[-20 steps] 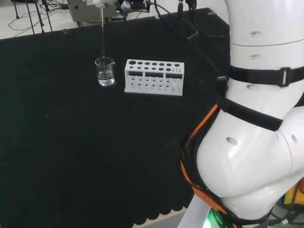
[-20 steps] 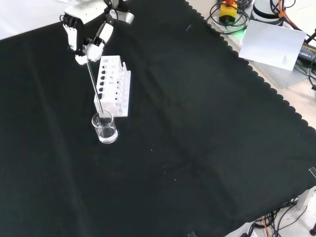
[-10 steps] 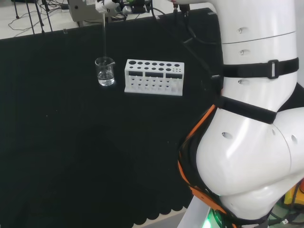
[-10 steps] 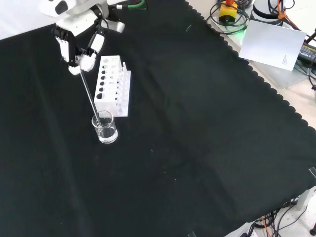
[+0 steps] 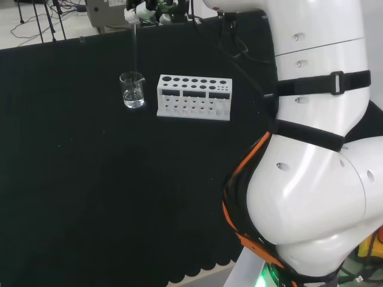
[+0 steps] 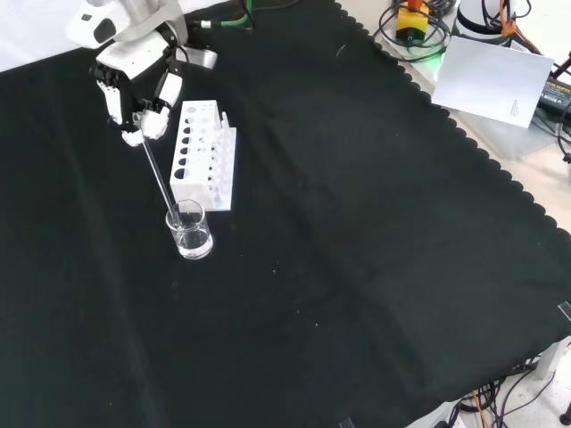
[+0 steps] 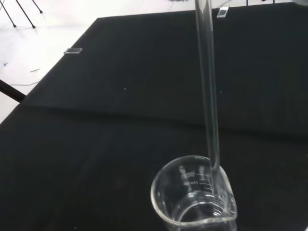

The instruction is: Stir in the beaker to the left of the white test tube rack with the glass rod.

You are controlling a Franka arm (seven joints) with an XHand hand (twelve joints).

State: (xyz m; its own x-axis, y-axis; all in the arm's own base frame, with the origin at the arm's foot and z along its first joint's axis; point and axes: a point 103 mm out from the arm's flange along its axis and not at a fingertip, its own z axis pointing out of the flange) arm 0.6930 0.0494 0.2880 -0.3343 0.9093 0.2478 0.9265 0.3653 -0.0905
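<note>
Glass rod (image 6: 161,178) pinched in the hand (image 6: 134,89); below it, the beaker (image 6: 190,230) may be tipped if the rim is pressed sideways.

We see a black cloth (image 6: 357,223) with a scalloped edge. Just off that edge, in the front view, a white sheet of paper (image 6: 495,80) lies beside a yellow device (image 6: 412,18) ringed by cables (image 6: 433,40). Past the cloth's far edge, in the head view, stand thin dark tripod legs (image 5: 36,21) and a grey box (image 5: 105,9).
</note>
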